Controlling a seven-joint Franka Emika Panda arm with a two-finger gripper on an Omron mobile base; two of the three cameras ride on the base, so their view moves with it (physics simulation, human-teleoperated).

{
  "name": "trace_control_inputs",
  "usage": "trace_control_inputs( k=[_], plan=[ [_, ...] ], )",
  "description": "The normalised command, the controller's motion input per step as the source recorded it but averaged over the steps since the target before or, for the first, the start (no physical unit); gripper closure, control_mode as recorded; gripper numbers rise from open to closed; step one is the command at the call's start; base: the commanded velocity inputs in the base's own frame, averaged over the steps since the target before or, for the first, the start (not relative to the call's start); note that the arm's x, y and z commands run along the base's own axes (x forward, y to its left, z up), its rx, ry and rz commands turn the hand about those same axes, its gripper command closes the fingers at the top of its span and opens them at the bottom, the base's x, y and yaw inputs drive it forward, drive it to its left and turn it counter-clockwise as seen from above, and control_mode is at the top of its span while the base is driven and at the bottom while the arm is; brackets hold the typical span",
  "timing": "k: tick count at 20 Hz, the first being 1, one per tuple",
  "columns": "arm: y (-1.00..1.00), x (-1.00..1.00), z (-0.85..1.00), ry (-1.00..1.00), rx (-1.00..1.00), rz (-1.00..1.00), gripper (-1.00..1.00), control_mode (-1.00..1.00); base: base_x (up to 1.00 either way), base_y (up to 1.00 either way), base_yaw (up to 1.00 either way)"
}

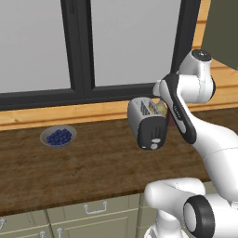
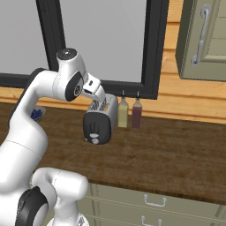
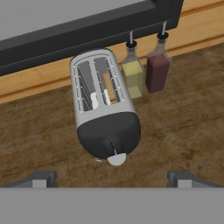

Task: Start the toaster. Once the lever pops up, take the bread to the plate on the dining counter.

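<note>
The toaster mainly hides my claw's tips in both base views; hand view shows them set wide apart, holding nothing, above the toaster (image 3: 105,105) on the wood worktop (image 3: 183,131). All three views show bread (image 3: 110,87) in a slot and the lever (image 3: 113,148), hard to read. Two bottles (image 3: 146,72) stand just beside the toaster, blueberry bowl (image 1: 58,136) well apart.

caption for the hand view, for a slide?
Open fingers above the toaster, bread in one slot, two bottles behind.
</note>
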Motion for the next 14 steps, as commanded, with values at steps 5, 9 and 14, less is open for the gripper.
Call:
trace_control_inputs(
  k=[5, 9, 14],
  plan=[
    [0.00, 0.00, 0.00, 0.00, 0.00, 0.00, -1.00, -1.00, 0.00, 0.00, 0.00],
    [0.00, 0.00, 0.00, 0.00, 0.00, 0.00, -1.00, -1.00, 0.00, 0.00, 0.00],
    [0.00, 0.00, 0.00, 0.00, 0.00, 0.00, -1.00, -1.00, 0.00, 0.00, 0.00]
  ],
)
